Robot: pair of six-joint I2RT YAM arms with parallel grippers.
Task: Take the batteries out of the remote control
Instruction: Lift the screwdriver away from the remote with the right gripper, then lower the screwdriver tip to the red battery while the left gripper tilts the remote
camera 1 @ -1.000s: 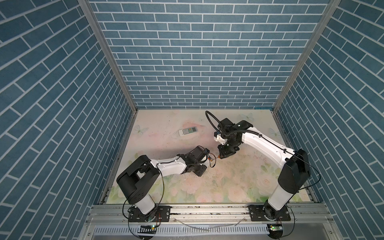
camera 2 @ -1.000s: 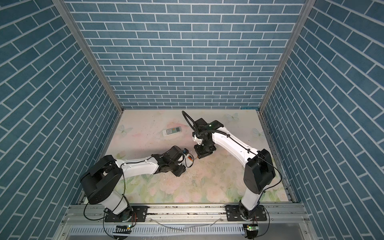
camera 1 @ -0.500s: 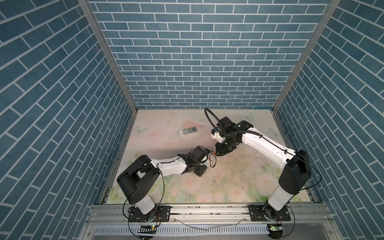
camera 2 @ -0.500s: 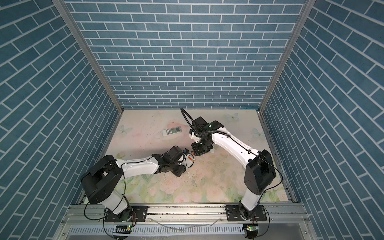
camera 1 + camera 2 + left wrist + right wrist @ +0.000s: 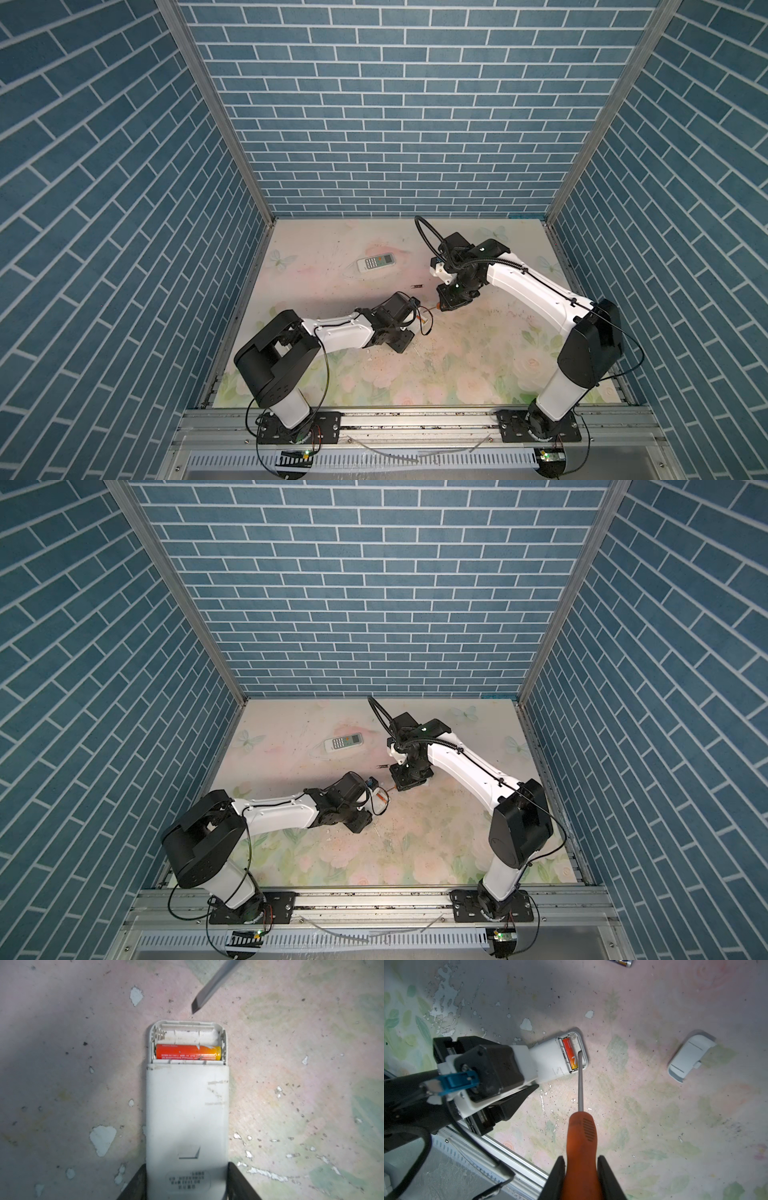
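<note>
**Operator:** What do we log first, working down by size?

**Technician:** We log the table (image 5: 478, 374), which has a worn floral print. A second remote (image 5: 376, 262) lies on its far half with the buttons up, well apart from both grippers.

**Operator:** And the unit under work?

**Technician:** We find the held remote (image 5: 186, 1115) lying rear face up near the middle of the table. The left gripper (image 5: 186, 1165) is pinched on it, with one finger against each long edge at the end away from the battery bay. The bay itself is uncovered.

**Operator:** What do we note for the right side?

**Technician:** We note the right gripper (image 5: 580, 1159) clamped on the orange handle of the screwdriver (image 5: 582, 1140). The shaft points toward the open bay. In the left wrist view the flat blade tip shows just beyond the remote's end, clear of the casing.

**Operator:** Which smaller parts do we list?

**Technician:** We list the cover (image 5: 689, 1057), a white piece lying loose on the table, well apart from the held remote.

**Operator:** Where do we place the batteries?

**Technician:** We place the orange battery (image 5: 188, 1052) crosswise in the inner slot of the bay. The outer slot, nearest the remote's end, shows bare plastic and its spring. In both top views a black battery (image 5: 416, 286) lies on the table between the second remote and the right gripper.
</note>
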